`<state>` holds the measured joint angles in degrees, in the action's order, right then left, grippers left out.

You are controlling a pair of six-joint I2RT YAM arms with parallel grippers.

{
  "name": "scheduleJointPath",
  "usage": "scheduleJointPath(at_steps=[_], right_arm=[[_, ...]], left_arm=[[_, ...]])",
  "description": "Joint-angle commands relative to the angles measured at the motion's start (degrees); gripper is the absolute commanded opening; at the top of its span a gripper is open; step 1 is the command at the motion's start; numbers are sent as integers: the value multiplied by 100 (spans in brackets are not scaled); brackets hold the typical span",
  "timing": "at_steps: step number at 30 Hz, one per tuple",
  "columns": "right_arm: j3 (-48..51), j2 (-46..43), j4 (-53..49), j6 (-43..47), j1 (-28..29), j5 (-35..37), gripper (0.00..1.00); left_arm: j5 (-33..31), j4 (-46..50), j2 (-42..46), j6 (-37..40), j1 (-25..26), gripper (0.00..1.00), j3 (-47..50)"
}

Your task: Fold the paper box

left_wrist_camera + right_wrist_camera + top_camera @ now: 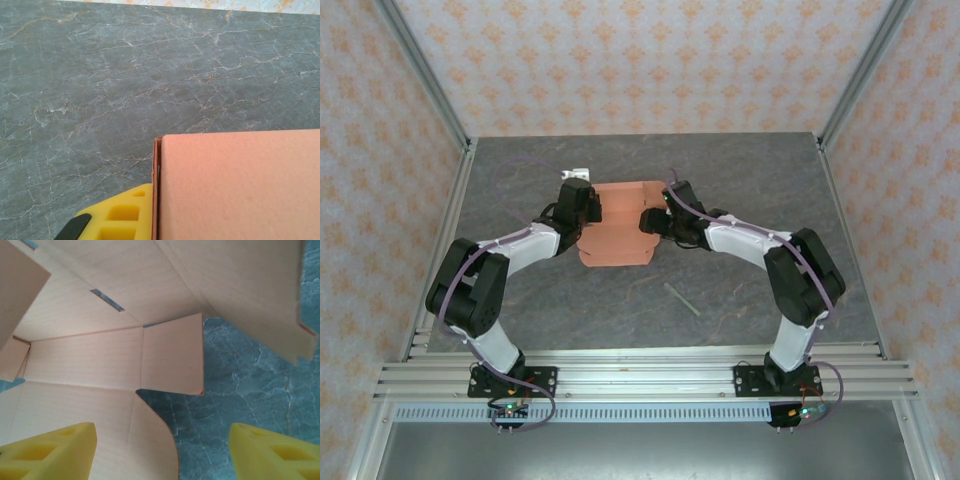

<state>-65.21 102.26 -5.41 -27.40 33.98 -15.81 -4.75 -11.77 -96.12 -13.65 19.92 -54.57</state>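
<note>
- The box (617,232) sits mid-table, half-formed: far walls raised, a flat panel spread toward 6 o'clock.
- A thin greenish stick (682,298) lies loose on the table at 5 o'clock from the box, well apart from it and from both arms.
- A small white piece (580,173) shows at 11 o'clock from the box, just past the left wrist; I can't tell what it is.
- The left gripper (584,222) comes in at the box's 9 o'clock side. It is clenched on an upright card wall, and in the left wrist view one yellow finger (120,217) lies against the card edge while the panel hides the other.
- The right gripper (162,430) is at the 3 o'clock side, released, with its jaws wide apart. One finger hangs over a curved flap, the other over bare table, and a raised flap stands ahead of them.
- The table (770,180) is grey, marble-veined and flat.
- Pale walls (650,60) with orange motifs close in three sides, with aluminium posts (425,70) at the corners.
- Slotted rails (640,380) at 6 o'clock carry both arm bases.
</note>
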Motion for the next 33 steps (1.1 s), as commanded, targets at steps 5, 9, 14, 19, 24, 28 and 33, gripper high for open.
scheduleJointPath(at_steps=[5, 9, 14, 19, 24, 28, 33], right_arm=[[-308, 242, 818, 24, -5, 278, 68], [-322, 220, 971, 157, -3, 162, 60], [-107, 113, 1374, 183, 44, -268, 43], [-98, 180, 1508, 246, 108, -437, 35], [-136, 398, 1691, 113, 114, -685, 29], [-154, 466, 1782, 57, 125, -887, 28], [-74, 80, 1396, 432, 109, -624, 31]], left_arm=[[47, 17, 212, -57, 12, 0, 46], [55, 25, 210, -50, 12, 0, 43], [76, 34, 190, -50, 12, 0, 33], [92, 34, 185, -32, 13, 0, 40], [102, 44, 222, -30, 16, 0, 51], [76, 47, 234, -37, 11, 0, 60], [11, 61, 236, -6, 12, 0, 60]])
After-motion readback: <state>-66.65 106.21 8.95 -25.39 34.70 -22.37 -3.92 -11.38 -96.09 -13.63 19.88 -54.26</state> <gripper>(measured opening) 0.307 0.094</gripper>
